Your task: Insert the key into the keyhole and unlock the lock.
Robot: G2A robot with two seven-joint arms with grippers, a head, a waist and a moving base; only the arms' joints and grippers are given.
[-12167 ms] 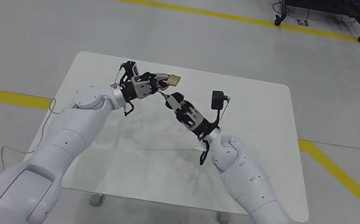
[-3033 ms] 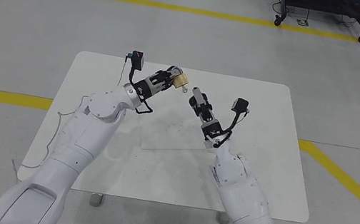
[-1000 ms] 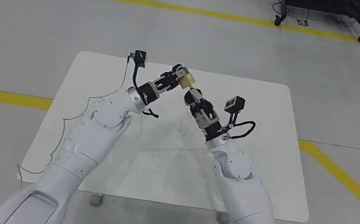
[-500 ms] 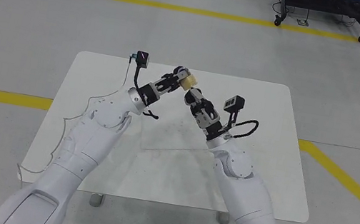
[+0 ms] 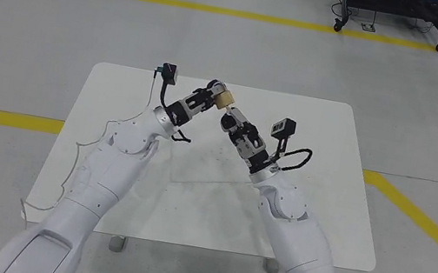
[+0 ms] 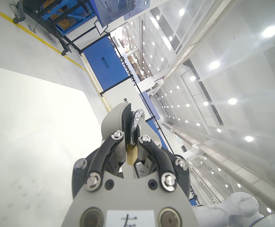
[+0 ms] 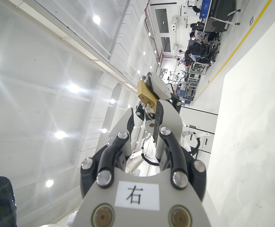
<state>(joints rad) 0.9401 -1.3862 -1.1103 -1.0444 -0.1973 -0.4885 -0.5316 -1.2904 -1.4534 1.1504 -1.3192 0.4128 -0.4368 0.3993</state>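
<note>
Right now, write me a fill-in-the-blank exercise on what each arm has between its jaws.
1. The left end effector is shut on a brass ____ with a silver shackle.
2. The right end effector is partly open around a ____, whose tip is at the keyhole.
3. Both things are held up over a ____ table.
Missing words: padlock; key; white.
</note>
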